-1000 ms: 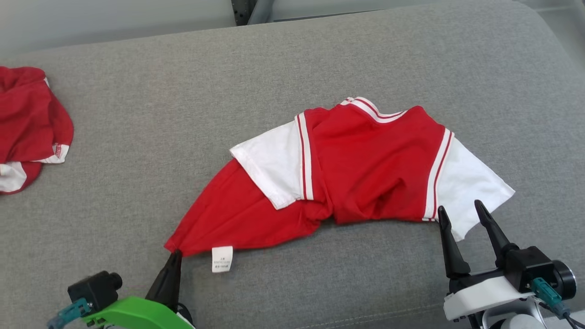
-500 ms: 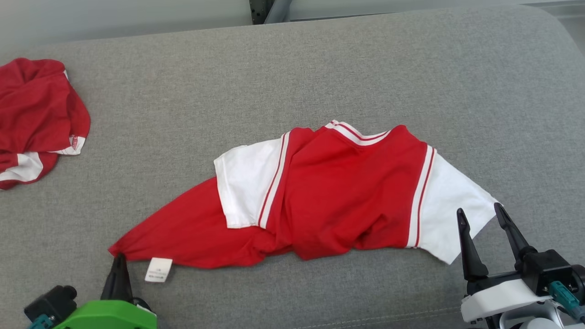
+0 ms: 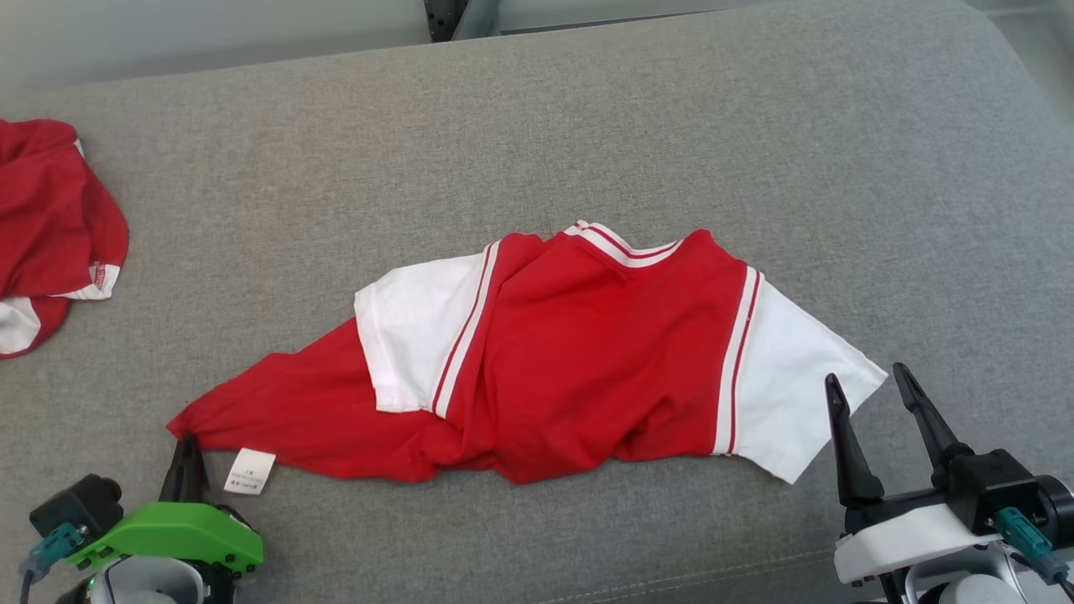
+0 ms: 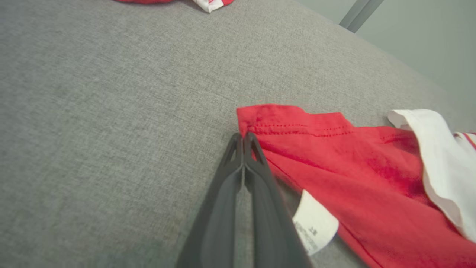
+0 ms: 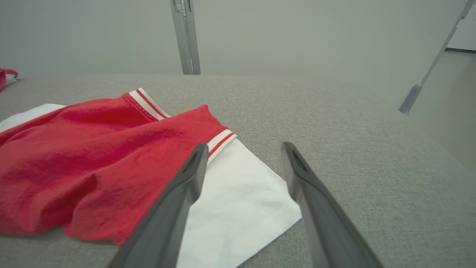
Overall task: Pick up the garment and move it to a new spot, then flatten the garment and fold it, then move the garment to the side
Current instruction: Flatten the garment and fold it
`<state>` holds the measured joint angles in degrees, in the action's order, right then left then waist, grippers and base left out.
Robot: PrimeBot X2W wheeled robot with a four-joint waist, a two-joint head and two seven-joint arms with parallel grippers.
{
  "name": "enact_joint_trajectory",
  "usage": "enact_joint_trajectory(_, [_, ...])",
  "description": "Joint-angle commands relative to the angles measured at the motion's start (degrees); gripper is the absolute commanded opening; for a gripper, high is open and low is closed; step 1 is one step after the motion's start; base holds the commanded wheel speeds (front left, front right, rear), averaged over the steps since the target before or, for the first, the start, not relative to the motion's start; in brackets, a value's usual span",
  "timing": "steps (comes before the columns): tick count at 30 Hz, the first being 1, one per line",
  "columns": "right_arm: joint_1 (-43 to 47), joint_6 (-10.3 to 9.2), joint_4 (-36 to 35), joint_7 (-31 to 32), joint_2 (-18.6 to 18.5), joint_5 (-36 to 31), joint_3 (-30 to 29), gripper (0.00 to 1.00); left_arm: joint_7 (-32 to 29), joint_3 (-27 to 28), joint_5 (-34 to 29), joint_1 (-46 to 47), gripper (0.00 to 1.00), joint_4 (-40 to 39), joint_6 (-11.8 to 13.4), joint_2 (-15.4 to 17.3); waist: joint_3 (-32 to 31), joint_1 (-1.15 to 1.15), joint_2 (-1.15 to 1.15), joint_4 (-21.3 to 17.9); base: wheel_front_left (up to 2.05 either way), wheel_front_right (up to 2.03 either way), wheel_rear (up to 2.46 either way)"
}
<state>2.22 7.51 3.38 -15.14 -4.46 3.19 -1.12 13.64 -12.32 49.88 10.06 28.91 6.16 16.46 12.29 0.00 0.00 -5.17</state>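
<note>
While the grey woven cushion [image 3: 587, 109] sits much where it did a second ago in the head view, the garment [image 3: 587, 361] on it has slid toward the lower left of the frame, and its red tail is drawn out longer. I see the shirt lying across the centre of the frame. Its long axis runs from lower left to centre right, with the hem corner pointing lower left and the collar [image 3: 621, 242] toward the top. It is soft red knit with white short sleeves, each edged in red-and-white stripes. The body is rumpled along its lower edge, and the sleeve at frame left [image 3: 411, 335] lies folded over the red cloth. A second red garment [image 3: 50, 226] is crumpled at the left edge, well apart, about where it was.

At lower right, my right gripper [image 3: 866, 376] holds its two dark tapered fingers spread apart and empty over the tip of the sleeve at frame right [image 3: 797, 394]; I cannot tell whether they touch it. At lower left, my left gripper [image 3: 186, 440] has its fingers pressed together on the stitched hem corner, pinching it, and it has travelled left with the cloth. A small white rectangular care label [image 3: 249, 471] lies just beside those fingers.
</note>
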Motion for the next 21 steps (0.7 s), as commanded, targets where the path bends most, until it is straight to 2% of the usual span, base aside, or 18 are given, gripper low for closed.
enact_joint_trajectory(1, [0.34,-0.04,-0.10,-0.01,0.00,0.23,-0.26,1.00,0.03,0.13,0.05,0.29,0.33,0.82,0.35,0.05,0.26,0.00,0.00,-0.42,0.00,0.00,0.00])
enact_joint_trajectory(2, [0.55,-0.04,-0.08,-0.01,0.03,0.20,-0.39,1.00,-0.07,0.11,0.21,-0.08,0.56,1.41,0.52,-0.09,0.29,0.00,0.00,-0.53,0.00,0.00,0.00])
enact_joint_trajectory(3, [0.73,-0.04,-0.04,-0.01,0.06,0.19,-0.45,1.00,-0.32,0.09,0.36,-0.61,1.00,1.95,0.69,-0.19,0.28,0.00,0.00,-0.66,0.00,0.00,0.00])
enact_joint_trajectory(8, [1.03,-0.04,-0.17,-0.01,0.09,-0.09,-0.88,1.00,0.38,2.42,0.98,-3.48,1.00,0.08,3.64,0.03,0.07,0.00,0.00,-1.07,0.00,0.00,0.00])
enact_joint_trajectory(12, [0.79,-0.04,-0.42,-0.01,0.09,-0.25,-0.94,1.00,1.16,4.64,-0.78,-4.87,1.00,-7.41,7.24,0.80,-0.02,0.00,0.00,-0.92,0.00,0.00,0.00])
enact_joint_trajectory(14, [0.69,-0.04,-0.45,-0.01,-0.04,-0.32,-0.82,1.00,1.18,4.45,-2.04,-5.40,1.00,-12.73,8.23,0.47,-0.06,0.00,0.00,-0.78,0.00,0.00,0.00])
enact_joint_trajectory(18, [0.23,-0.04,-0.55,-0.01,-0.13,-0.38,-0.34,1.00,-2.05,-0.26,-2.49,-3.48,1.00,-21.50,6.91,-1.40,0.08,0.00,0.00,-0.62,0.00,0.00,0.00])
enact_joint_trajectory(21, [-0.41,-0.04,-0.21,-0.01,-0.25,-0.23,0.37,1.00,-6.67,-5.11,-3.03,-0.60,1.00,-21.42,5.63,-2.83,0.25,0.00,0.00,-0.92,0.00,0.00,0.00])
